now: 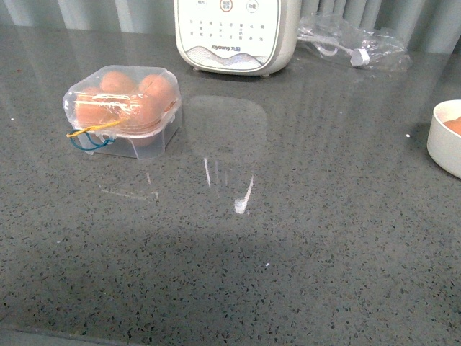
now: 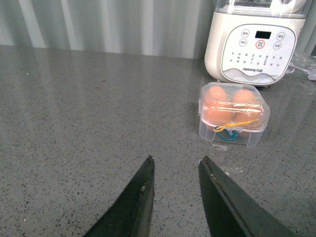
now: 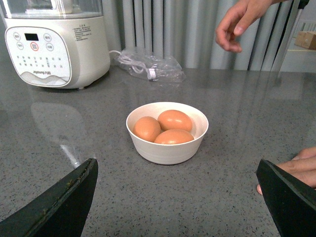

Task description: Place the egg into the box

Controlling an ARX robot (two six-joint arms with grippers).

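The clear plastic box stands on the grey counter at the left with its lid shut over several brown eggs; yellow and blue loops hang at its front. It also shows in the left wrist view. Three brown eggs lie in a round white bowl; the bowl's edge shows at the far right of the front view. My left gripper is open and empty, short of the box. My right gripper is wide open and empty, short of the bowl. Neither arm shows in the front view.
A white Joyoung appliance stands at the back of the counter. A clear plastic bag with a cable lies at the back right. A person's hand hovers beyond the bowl, and fingers rest on the counter by my right gripper.
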